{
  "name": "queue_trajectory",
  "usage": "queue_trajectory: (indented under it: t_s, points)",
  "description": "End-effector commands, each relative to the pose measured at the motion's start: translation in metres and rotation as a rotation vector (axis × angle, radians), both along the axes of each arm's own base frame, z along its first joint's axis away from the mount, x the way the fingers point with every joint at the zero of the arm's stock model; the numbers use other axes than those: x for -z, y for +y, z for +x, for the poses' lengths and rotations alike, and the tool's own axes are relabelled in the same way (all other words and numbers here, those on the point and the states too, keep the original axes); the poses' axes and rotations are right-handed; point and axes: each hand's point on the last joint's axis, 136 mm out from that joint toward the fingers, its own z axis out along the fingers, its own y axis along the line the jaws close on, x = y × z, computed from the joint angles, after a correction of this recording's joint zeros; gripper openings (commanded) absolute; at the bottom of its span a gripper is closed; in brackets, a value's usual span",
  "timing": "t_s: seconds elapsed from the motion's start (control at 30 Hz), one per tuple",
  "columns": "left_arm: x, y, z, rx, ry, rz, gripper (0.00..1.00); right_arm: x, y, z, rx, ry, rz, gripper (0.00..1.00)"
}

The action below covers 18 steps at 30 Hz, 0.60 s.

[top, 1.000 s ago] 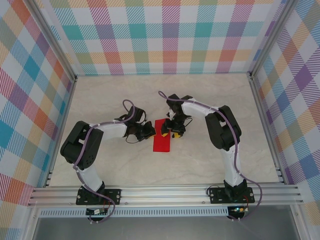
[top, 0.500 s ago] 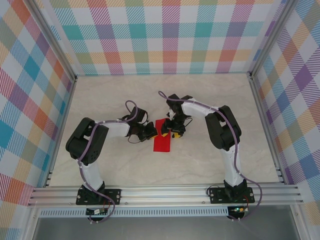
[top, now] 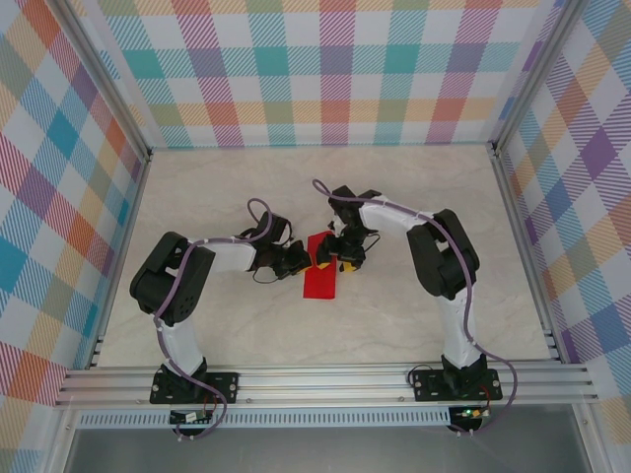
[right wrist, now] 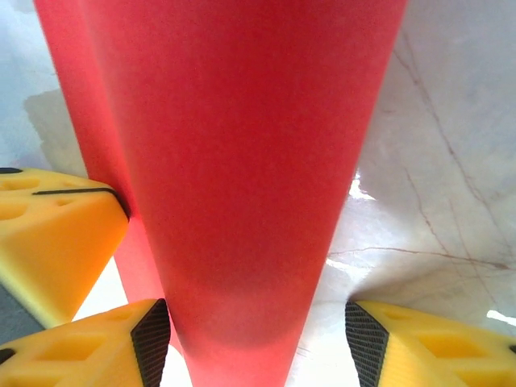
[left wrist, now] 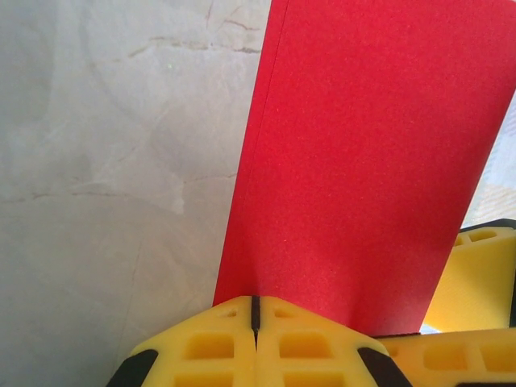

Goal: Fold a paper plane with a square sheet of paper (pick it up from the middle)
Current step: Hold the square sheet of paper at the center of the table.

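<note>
The red sheet of paper (top: 318,280) lies mid-table, folded into a narrow strip that runs toward the near edge. My left gripper (top: 297,260) meets the strip's upper left edge. In the left wrist view its yellow fingers (left wrist: 218,343) are pressed together, and the paper (left wrist: 363,153) comes out from between their tips. My right gripper (top: 336,259) is at the strip's upper right. Its fingers (right wrist: 121,343) stand wide apart with a raised red flap (right wrist: 234,161) between them, touching neither pad.
The marble-pattern tabletop (top: 394,315) is bare around the paper. Checked walls (top: 335,69) and aluminium rails (top: 325,379) enclose it. The two grippers sit close together, and the right one's yellow finger (left wrist: 476,278) shows in the left wrist view.
The left arm's elbow has swung in and its gripper has shifted slightly right against the paper. The right arm and the paper have barely moved.
</note>
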Motion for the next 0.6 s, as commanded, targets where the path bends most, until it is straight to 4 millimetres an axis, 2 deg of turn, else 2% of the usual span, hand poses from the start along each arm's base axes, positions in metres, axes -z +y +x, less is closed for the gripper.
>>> queue_trajectory:
  t_s: [0.0, 0.13, 0.4, 0.53, 0.57]
  points:
    - [0.031, 0.019, -0.023, -0.011, 0.078, 0.119, 0.0, 0.002, -0.009, 0.015, 0.057, -0.058, 0.022, 0.65]
    - [0.028, 0.018, -0.022, -0.005, 0.07, 0.114, 0.0, -0.005, -0.01, 0.017, 0.072, -0.067, 0.049, 0.64]
    - [0.016, 0.011, -0.016, 0.014, 0.042, 0.092, 0.0, 0.013, -0.014, 0.014, 0.097, -0.031, 0.026, 0.52]
    - [-0.006, 0.005, -0.007, 0.032, 0.005, 0.069, 0.0, 0.017, -0.015, 0.012, 0.095, -0.022, 0.015, 0.51]
    - [-0.013, 0.003, -0.005, 0.03, -0.01, 0.062, 0.04, 0.018, -0.016, 0.012, 0.097, -0.021, 0.008, 0.51]
